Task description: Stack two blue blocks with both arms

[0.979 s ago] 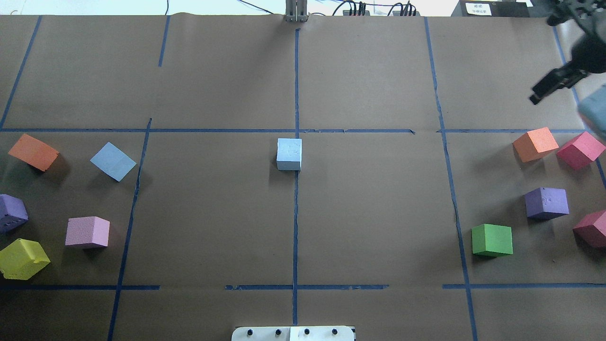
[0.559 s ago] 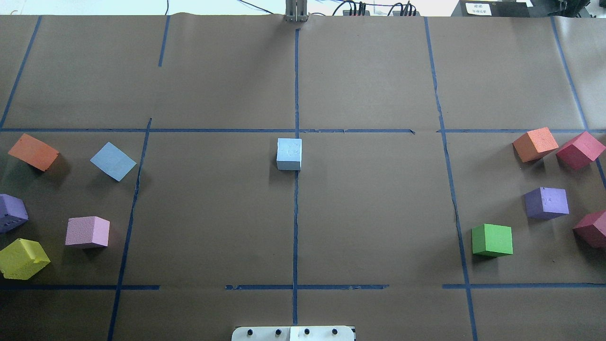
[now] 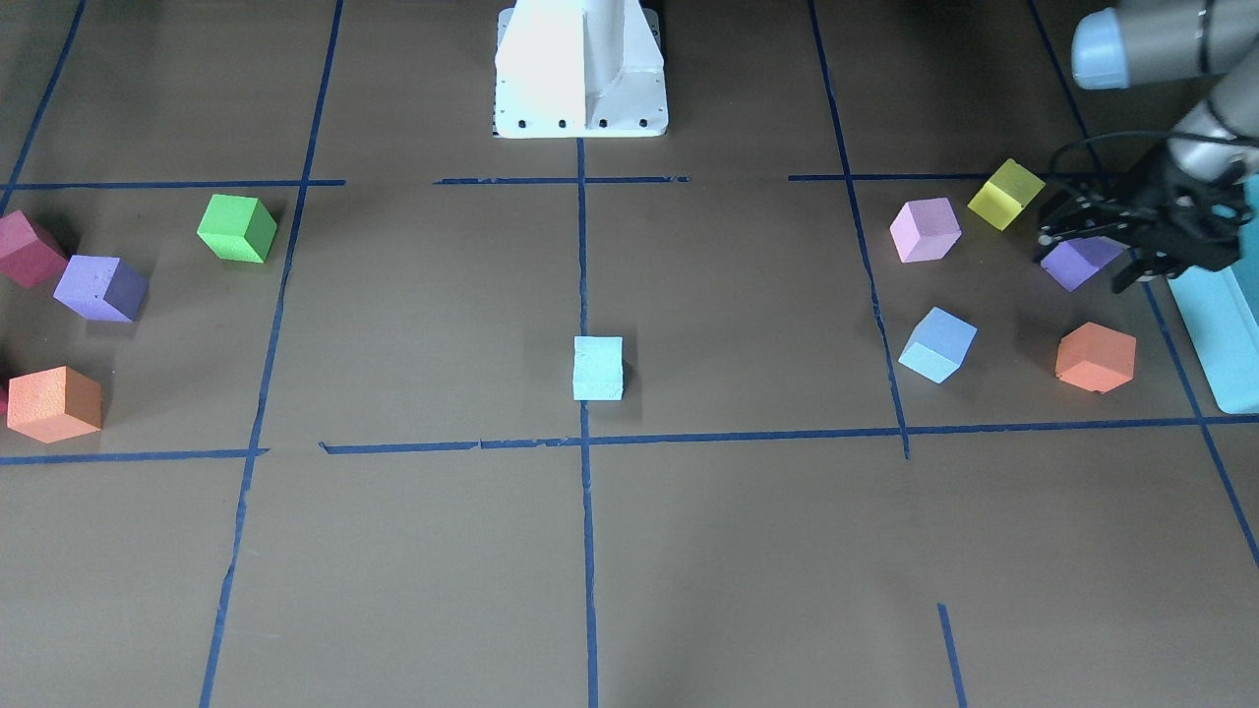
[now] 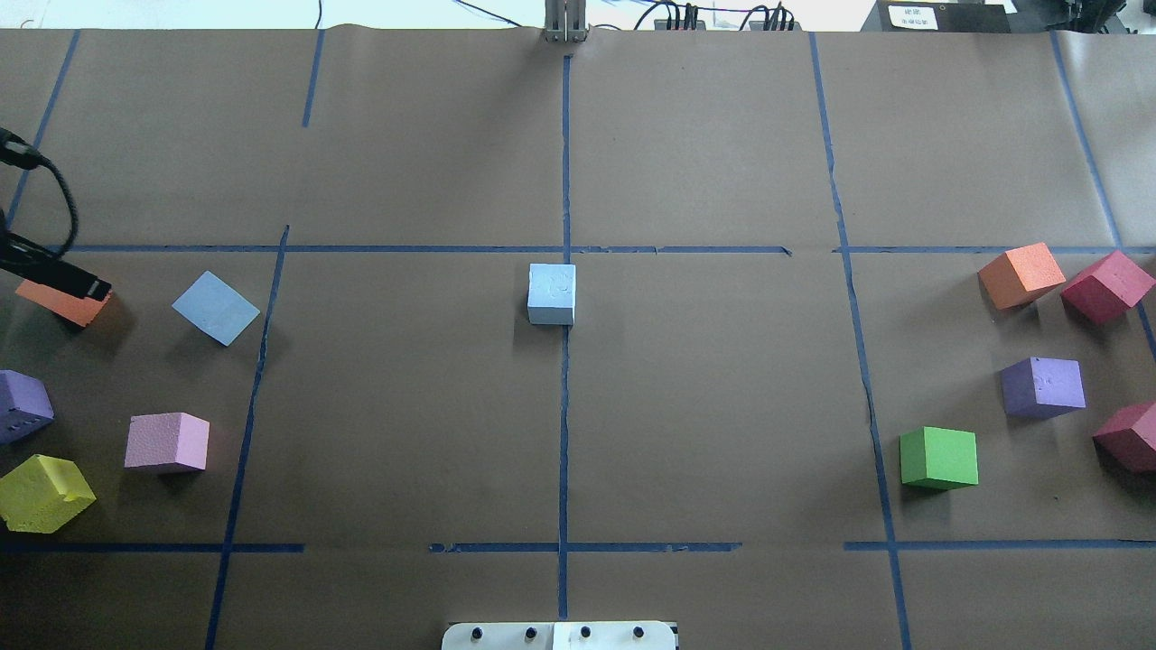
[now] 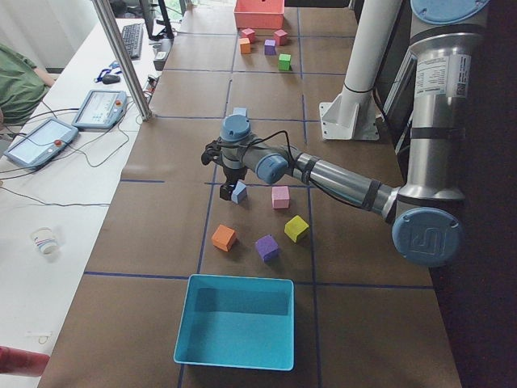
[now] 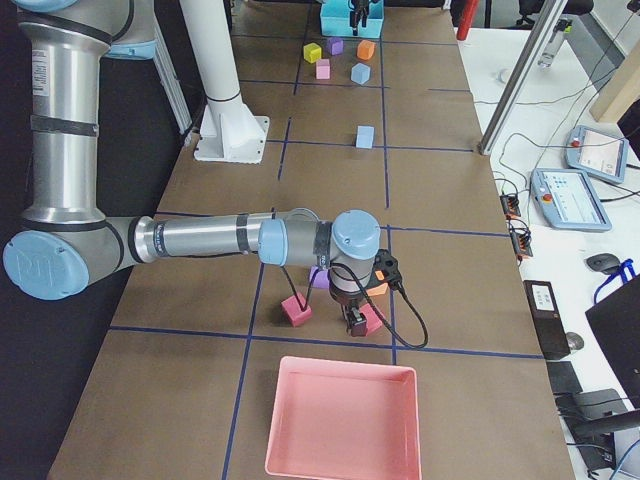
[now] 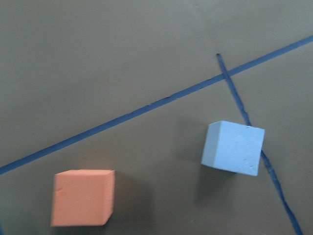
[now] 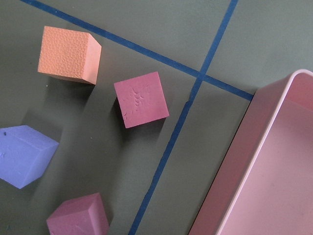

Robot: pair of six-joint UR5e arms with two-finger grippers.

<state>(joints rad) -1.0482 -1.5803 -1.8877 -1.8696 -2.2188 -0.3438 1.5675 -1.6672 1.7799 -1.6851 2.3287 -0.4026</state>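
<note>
One blue block (image 4: 552, 293) sits at the table's centre on the middle tape line; it also shows in the front view (image 3: 598, 368). The second blue block (image 4: 216, 307) lies turned in the left zone, and shows in the front view (image 3: 937, 344) and the left wrist view (image 7: 233, 148). My left gripper (image 3: 1082, 258) hovers open and empty above the left zone's cubes, apart from that block. One of its fingers (image 4: 56, 276) shows over an orange cube (image 4: 63, 293). My right gripper (image 6: 355, 320) hangs over the right zone's cubes; I cannot tell whether it is open.
A teal box (image 3: 1225, 334) stands at the table's left end and a pink tray (image 6: 345, 420) at its right end. Orange, purple, pink and yellow cubes surround the left blue block. Orange, crimson, purple and green cubes fill the right zone. The white pedestal (image 3: 580, 69) stands mid-rear.
The right arm has left the overhead view's upper right edge. The left gripper's finger and cable have come in at its left edge, over the orange cube. No block has moved.
</note>
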